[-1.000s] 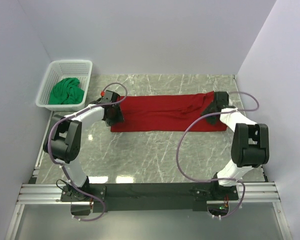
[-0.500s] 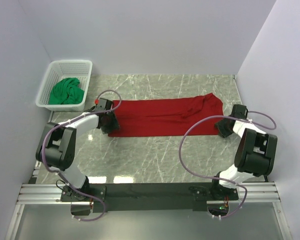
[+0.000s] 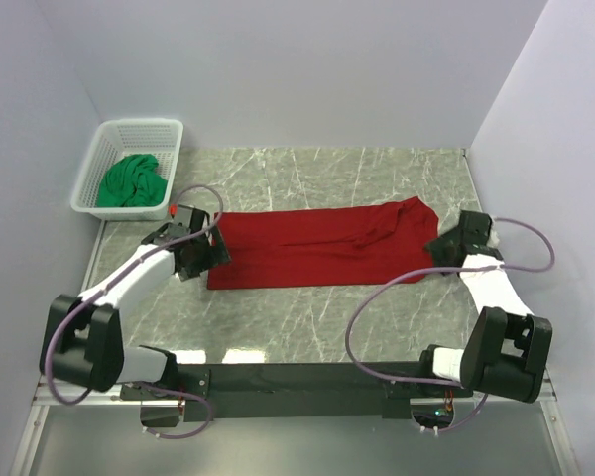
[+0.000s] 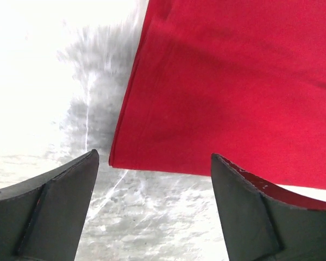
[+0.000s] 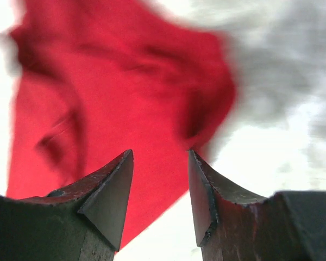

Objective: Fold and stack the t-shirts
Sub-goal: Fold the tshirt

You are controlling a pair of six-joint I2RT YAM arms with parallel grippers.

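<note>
Where the red t-shirt point(image 3: 317, 248) is laid, a long band is formed across the middle of the bench point(image 3: 307, 317) from 9 to 3 o'clock. Its near edge is drawn straight, while the 3 o'clock end is rumpled and pushed up toward 2 o'clock. Bare marble is left on the 6 o'clock side as far as the mounting rail point(image 3: 297, 377), and a narrower strip is left at 12 o'clock up to the back wall point(image 3: 278, 69).

The left tool point(image 4: 153, 159) is held at the 9 o'clock end with its fingers set wide and nothing gripped; the shirt's folded corner is seen just ahead of them. The right tool point(image 5: 160, 153) is held just beside the 3 o'clock end, near the side wall point(image 3: 555, 149). Its fingers are set a narrow gap apart, and the cloth is seen beyond them, blurred.

The green t-shirt point(image 3: 132, 180) is bunched in the white basket point(image 3: 139, 123) at 10 o'clock, well apart from the red one. The near room is crossed at 5 o'clock by the right arm's purple cable point(image 3: 349, 332).
</note>
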